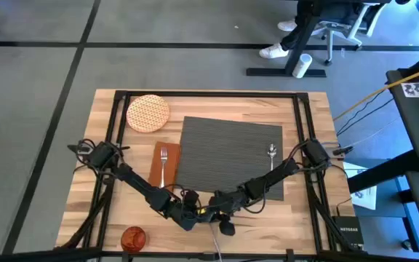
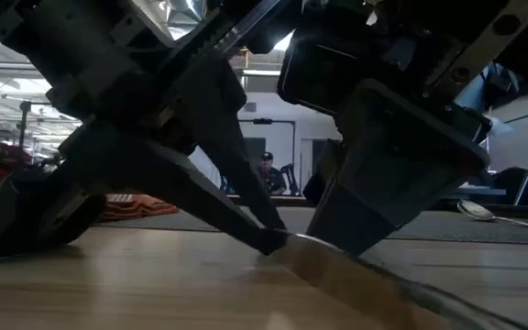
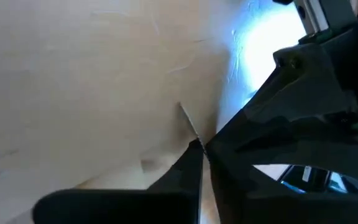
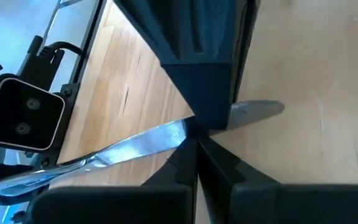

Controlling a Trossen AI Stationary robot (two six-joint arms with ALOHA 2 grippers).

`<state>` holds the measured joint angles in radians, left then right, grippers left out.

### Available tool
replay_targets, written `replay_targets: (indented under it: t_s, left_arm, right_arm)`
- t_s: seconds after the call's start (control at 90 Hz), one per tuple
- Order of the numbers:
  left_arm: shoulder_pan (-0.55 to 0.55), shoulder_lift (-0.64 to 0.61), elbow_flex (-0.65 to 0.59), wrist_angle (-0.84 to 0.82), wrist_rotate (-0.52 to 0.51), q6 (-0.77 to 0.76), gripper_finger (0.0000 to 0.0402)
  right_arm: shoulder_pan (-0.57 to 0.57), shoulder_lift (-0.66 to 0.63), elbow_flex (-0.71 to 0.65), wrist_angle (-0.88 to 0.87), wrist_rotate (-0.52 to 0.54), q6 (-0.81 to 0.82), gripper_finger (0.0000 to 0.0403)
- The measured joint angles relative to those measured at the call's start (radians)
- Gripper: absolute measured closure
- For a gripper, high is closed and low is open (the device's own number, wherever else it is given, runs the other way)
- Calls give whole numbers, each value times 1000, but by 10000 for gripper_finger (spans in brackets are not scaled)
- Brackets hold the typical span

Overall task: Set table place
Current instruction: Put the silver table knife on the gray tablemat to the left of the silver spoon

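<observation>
- Table (image 1: 217,102): pale wood planks, black rails along the edges
- Placemat (image 1: 231,149): dark grey, ribbed, rectangular; spoon (image 1: 272,154) lying on its right part
- Napkin (image 1: 164,164): long, brown, just left of the placemat, bearing the fork (image 1: 163,161)
- Plate (image 1: 148,113): round, orange lattice pattern, at the far left corner
- Cup (image 1: 133,237): small, orange, at the near edge
- Knife (image 4: 114,152): flat, silver, held above bare wood near the front edge, largely hidden from above
- Left gripper (image 1: 189,218) and right gripper (image 4: 197,135): both pressed together, tips meeting at the knife blade
</observation>
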<state>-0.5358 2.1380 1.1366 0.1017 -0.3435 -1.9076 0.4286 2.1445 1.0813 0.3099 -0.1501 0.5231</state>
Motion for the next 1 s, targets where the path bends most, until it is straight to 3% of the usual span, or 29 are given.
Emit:
replay_targets:
  t_s: [0.389, 0.744, 1.0]
  left_arm:
    - [0, 0, 0, -2, -26, -27, 401]
    - [44, -5, 2, 37, -69, 14, 401]
    - [111, -5, -3, 138, -89, 156, 401]
  right_arm:
    - [-5, -69, 6, -118, -7, -7, 403]
    - [-10, -268, 2, -524, 55, -51, 403]
    - [-7, -466, 1, -748, 89, -55, 403]
